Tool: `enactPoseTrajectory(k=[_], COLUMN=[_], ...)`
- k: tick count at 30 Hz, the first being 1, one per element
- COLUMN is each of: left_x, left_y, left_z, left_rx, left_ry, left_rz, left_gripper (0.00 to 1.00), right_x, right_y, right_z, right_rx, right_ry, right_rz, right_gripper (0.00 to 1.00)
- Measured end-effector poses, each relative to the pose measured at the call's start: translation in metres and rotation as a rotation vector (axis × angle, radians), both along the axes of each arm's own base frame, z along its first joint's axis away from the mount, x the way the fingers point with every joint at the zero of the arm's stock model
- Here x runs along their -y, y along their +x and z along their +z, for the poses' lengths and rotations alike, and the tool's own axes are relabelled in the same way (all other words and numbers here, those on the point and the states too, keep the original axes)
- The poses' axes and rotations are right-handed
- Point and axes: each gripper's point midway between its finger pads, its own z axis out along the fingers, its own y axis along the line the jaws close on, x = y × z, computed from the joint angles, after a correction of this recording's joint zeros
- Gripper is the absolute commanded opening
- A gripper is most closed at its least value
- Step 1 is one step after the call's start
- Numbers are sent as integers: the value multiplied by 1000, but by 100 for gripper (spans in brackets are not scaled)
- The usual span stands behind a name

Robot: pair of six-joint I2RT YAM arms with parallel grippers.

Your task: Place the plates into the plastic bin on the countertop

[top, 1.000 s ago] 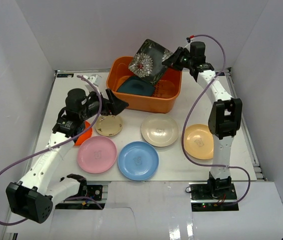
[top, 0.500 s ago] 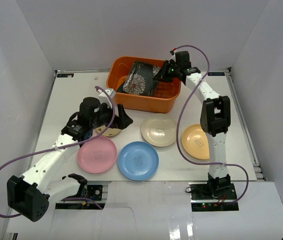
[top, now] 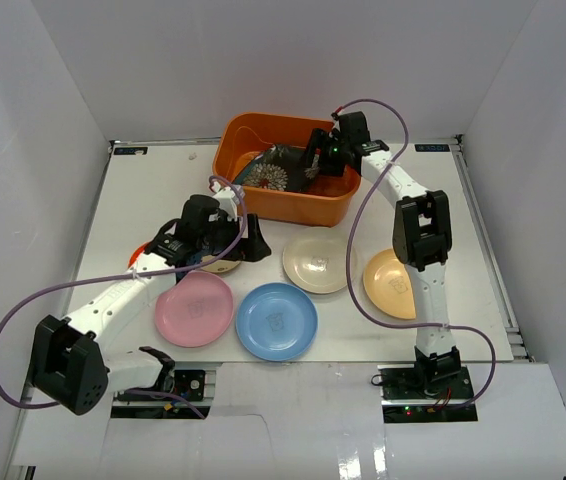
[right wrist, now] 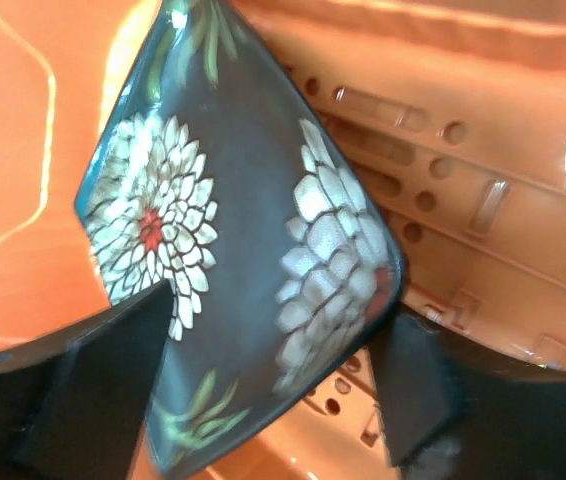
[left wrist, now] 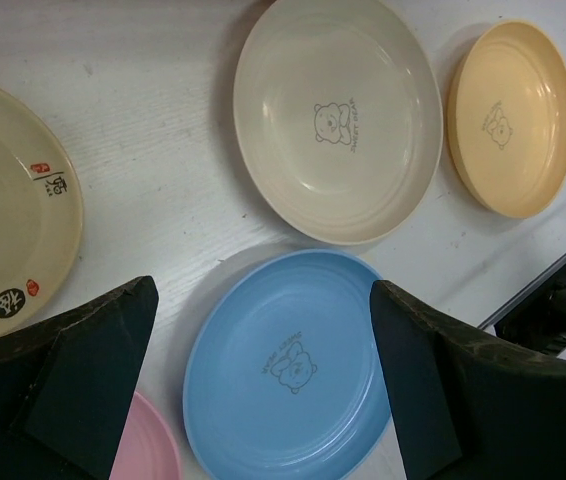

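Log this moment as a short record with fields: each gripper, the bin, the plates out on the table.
left gripper: open, empty, above the plates
right gripper: open, jaws either side of the black floral plate
black floral plate: tilted inside the plastic bin
countertop: pink plate, blue plate, cream plate, yellow-tan plate, beige plate in clear view
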Motion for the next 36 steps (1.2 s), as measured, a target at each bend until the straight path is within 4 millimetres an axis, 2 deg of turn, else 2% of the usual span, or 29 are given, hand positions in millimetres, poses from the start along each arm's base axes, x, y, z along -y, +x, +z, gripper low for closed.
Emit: enactPoseTrajectory(k=[2,3,6,8,11,14,16,18,19,21,22,26,28,30,31,33,36], left_x=[0,0,-3,-6,-13,-18,-21,-23,-24,-24,-24,-18,-17,-18,-18,-19,-16], left_y=[1,2,4,5,5,0,-7,-17,-23,-32,-37,-56,-62,-68,-69,-70,-65], left_z=[-5,-7,-9,-10,-16,-21,-25,-31,-35,-39,-42,-60,-77,-93,-98,-106,-112], left_rx=[-15,-20,-19,-19,-27,-43,-66,-103,-124,-150,-167,-241,-287,-326,-339,-353,-345], left_ry=[9,12,26,39,74,103,123,143,156,172,182,236,288,344,365,401,430], left_rz=[11,15,36,51,70,66,49,24,10,-13,-25,-82,-98,-106,-109,-111,-108], left_gripper=[98,98,98,98,95,91,90,86,85,84,83,83,83,83,83,83,82], right_x=[3,4,5,4,2,1,7,20,29,45,55,91,108,123,129,141,159], right_y=[2,3,5,3,-5,-23,-37,-53,-63,-88,-104,-172,-203,-231,-243,-263,-288], right_z=[3,5,24,47,92,137,159,172,173,168,161,120,94,65,50,24,-9], right_rx=[28,42,121,193,315,422,473,507,512,507,498,442,398,339,300,236,152], right_ry=[-33,-48,-109,-152,-206,-227,-233,-244,-251,-259,-268,-289,-310,-340,-356,-386,-439], right_rz=[-6,-11,-19,-26,-35,-29,-30,-39,-44,-49,-50,-57,-59,-60,-59,-63,-83], right_gripper=[96,98,95,94,94,96,100,93,80,69,54,38,38,45,55,63,62])
